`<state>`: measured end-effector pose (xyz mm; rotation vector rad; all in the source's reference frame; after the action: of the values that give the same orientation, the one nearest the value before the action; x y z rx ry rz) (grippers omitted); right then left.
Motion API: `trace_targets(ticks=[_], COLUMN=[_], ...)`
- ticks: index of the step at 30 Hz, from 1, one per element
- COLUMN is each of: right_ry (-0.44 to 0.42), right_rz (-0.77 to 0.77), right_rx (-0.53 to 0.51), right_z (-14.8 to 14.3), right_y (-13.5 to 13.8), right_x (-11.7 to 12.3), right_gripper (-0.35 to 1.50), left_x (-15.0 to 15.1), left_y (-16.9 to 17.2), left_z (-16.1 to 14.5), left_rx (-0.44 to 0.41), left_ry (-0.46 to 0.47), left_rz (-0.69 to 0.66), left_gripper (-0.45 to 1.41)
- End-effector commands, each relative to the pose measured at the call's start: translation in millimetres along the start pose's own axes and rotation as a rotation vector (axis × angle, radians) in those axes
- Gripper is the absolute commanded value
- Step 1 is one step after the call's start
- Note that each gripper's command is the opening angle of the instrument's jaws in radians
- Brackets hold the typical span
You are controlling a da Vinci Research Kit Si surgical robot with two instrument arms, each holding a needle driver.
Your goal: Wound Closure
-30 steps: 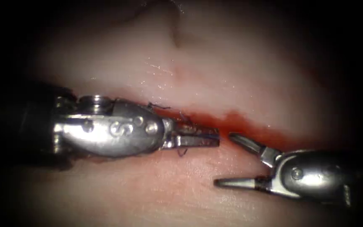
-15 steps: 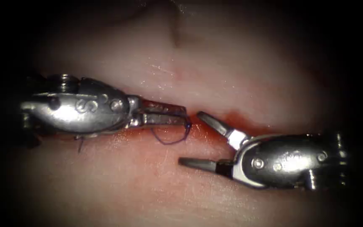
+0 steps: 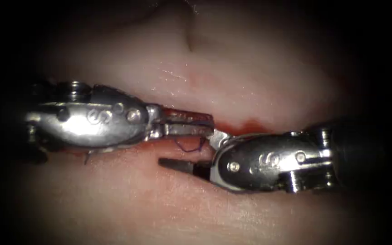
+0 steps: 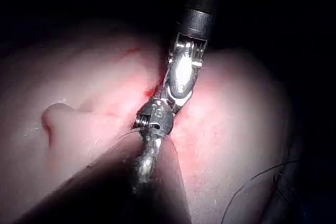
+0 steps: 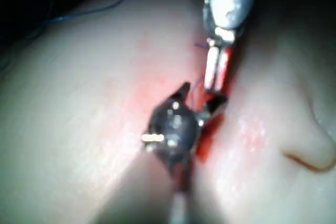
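Note:
The cut (image 3: 246,124) runs across the tissue (image 3: 232,68), wet with red fluid. My left tool (image 3: 210,123) lies along the cut from the left, jaws shut on the purple thread (image 3: 188,150). The thread hangs from them as a small loop over the cut. My right tool (image 3: 187,148) comes in from the right, jaws wide open. Its upper jaw touches the left tool's tip and its lower jaw reaches under the loop. In the right wrist view the open right tool (image 5: 199,95) sits just under the left tool's jaws (image 5: 212,72). Both tools meet at the cut in the left wrist view (image 4: 157,98).
A short cut end of thread (image 3: 87,158) sticks out beneath the left tool's wrist. Loose thread lies away on the tissue (image 4: 252,182), also seen as a blue strand (image 5: 94,9). A fold in the tissue (image 3: 189,38) rises behind the cut.
The left tool drew back to the left, pulling out a thread loop, then eased right a little. The right tool moved left and up, its open jaws closing in around the loop.

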<state>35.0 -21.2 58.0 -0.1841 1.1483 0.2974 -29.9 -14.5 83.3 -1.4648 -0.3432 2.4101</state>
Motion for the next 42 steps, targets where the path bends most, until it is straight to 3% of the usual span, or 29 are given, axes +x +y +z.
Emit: trace_targets(ticks=[1,17,22,23,24,26,39,42], right_ry=[0.000,0.002,0.003,0.003,0.001,0.011,-0.023,-0.029], right_rz=[0.003,-0.003,-0.003,-0.003,-0.003,-0.016,-0.092,-0.070], right_rx=[0.000,-0.007,-0.005,0.006,0.015,0.073,0.115,0.091], right_z=[0.7,2.1,2.0,1.9,1.8,1.5,1.3,0.7], right_y=[-0.7,-1.1,-1.1,-1.2,-1.2,-1.3,-1.5,-2.2], right_x=[-0.1,-0.7,-0.7,-0.7,-0.6,-0.5,-0.4,-0.7], right_gripper=[1.33,1.31,1.18,0.96,0.59,-0.35,-0.35,0.98], left_x=[-0.5,0.1,0.2,0.2,0.2,0.2,0.4,0.8], left_y=[0.4,0.5,0.6,0.6,0.6,0.6,0.5,-0.1], left_z=[0.8,0.5,0.5,0.5,0.5,0.5,0.0,-1.0], left_rx=[-0.001,-0.001,0.000,0.000,0.000,0.000,-0.004,-0.012], left_ry=[-0.001,-0.001,-0.002,-0.002,-0.002,-0.002,-0.001,0.007], left_rz=[0.004,-0.003,-0.004,-0.004,-0.004,-0.004,-0.006,-0.011], left_gripper=[-0.45,-0.45,-0.45,-0.45,-0.45,-0.45,-0.45,-0.45])
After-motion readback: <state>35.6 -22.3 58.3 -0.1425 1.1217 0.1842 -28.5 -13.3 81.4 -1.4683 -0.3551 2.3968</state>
